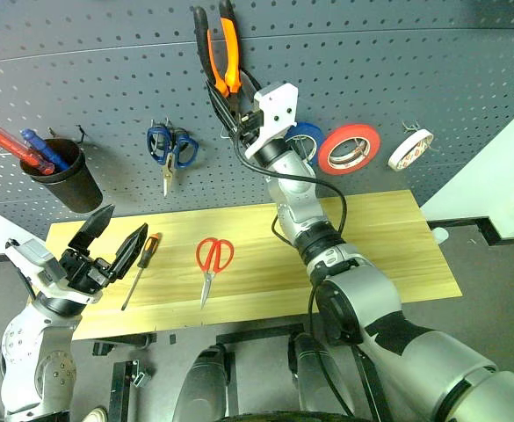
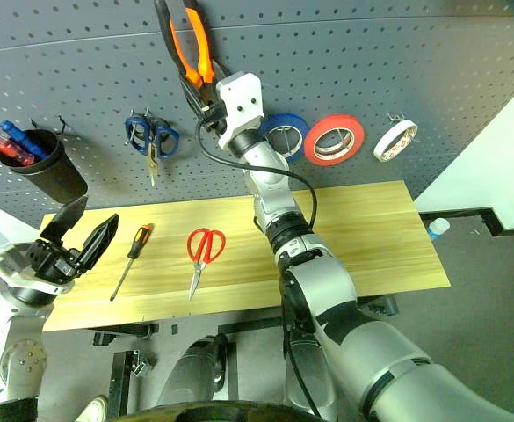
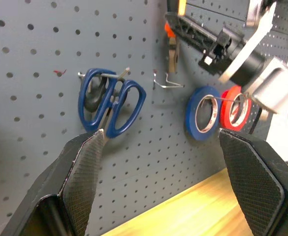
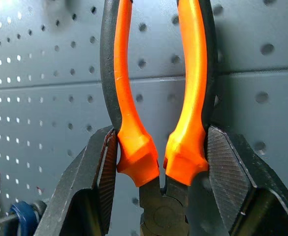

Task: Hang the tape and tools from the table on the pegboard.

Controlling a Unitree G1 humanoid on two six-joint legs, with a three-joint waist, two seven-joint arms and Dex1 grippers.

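Orange-black pliers (image 1: 225,54) clamped in right gripper (image 1: 232,110), handles up against pegboard (image 1: 432,79). Next: slip handle over hook. Left gripper (image 1: 114,239) open, empty; screwdriver (image 1: 141,269), red scissors (image 1: 213,264) wait on table (image 1: 388,237).

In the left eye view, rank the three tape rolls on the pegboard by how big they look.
1. red-orange roll
2. blue roll, partly hidden behind the right arm, so unsure
3. whitish-cream roll, tilted, which may shrink its look

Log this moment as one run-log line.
right gripper: shut on pliers, raised at pegboard | left gripper: open, empty | screwdriver, red scissors: on table
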